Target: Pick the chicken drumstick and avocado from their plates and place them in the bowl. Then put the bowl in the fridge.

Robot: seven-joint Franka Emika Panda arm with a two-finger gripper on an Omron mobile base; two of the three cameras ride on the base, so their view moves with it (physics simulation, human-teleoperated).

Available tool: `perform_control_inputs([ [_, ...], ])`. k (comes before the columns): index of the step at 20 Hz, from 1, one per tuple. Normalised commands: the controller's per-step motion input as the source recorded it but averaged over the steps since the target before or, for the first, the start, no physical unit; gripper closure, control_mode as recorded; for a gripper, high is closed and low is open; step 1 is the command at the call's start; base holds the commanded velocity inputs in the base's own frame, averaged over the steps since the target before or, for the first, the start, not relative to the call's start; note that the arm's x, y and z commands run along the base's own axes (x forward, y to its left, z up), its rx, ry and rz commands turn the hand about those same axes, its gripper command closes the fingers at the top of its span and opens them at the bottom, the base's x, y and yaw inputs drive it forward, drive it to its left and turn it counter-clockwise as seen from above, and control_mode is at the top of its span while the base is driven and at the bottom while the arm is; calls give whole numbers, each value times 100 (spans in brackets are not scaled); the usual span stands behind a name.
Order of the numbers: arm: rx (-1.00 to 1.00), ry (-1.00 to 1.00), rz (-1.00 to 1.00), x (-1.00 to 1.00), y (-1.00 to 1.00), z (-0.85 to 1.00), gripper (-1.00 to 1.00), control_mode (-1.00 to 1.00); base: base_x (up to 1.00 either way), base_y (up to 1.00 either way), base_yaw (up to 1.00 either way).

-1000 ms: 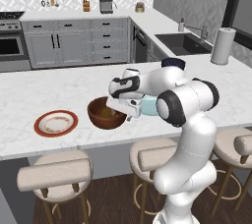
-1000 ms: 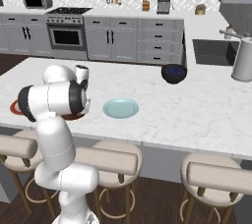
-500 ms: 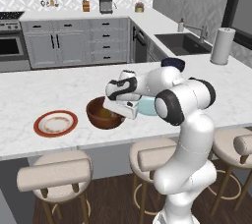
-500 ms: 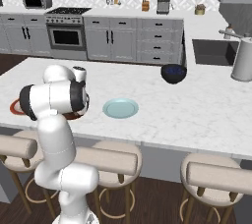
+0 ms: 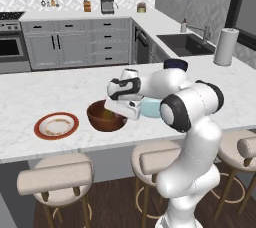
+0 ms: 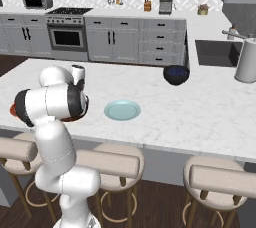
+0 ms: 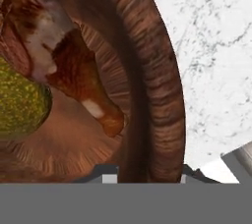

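On the near edge of the white counter (image 5: 60, 89) sits the bowl (image 5: 104, 117), right of the red-rimmed plate (image 5: 56, 125); the gripper (image 7: 144, 175) straddles its right rim, apparently clenched on it. Inside lie the chicken drumstick (image 7: 74, 70) and avocado (image 7: 19, 102).

1. A white marble surface (image 5: 60, 89) is carrying everything here.
2. A white plate with a red-brown rim (image 5: 56, 125) is lying near the front edge of the surface.
3. A dark wooden bowl (image 5: 104, 117) is sitting just beside that plate, on its right in the left base view.
4. A pale blue-green plate (image 6: 122, 110) is lying flat on the surface, on the other side of the bowl.
5. A dark round bowl (image 6: 176, 74) is sitting farther back, well apart from the plates.
6. A paper towel roll (image 5: 224, 47) is standing upright at the far end.
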Motion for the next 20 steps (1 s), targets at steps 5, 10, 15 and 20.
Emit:
perform_control_inputs([
  [5,0,0,0,-90,0,92,100,-100,0,0,0],
  [10,0,0,0,-95,-11,88,100,-100,0,0,0],
  [15,0,-3,0,-99,-24,59,100,-100,0,0,0],
  [20,0,-14,0,-97,-21,46,100,-100,0,0,0],
])
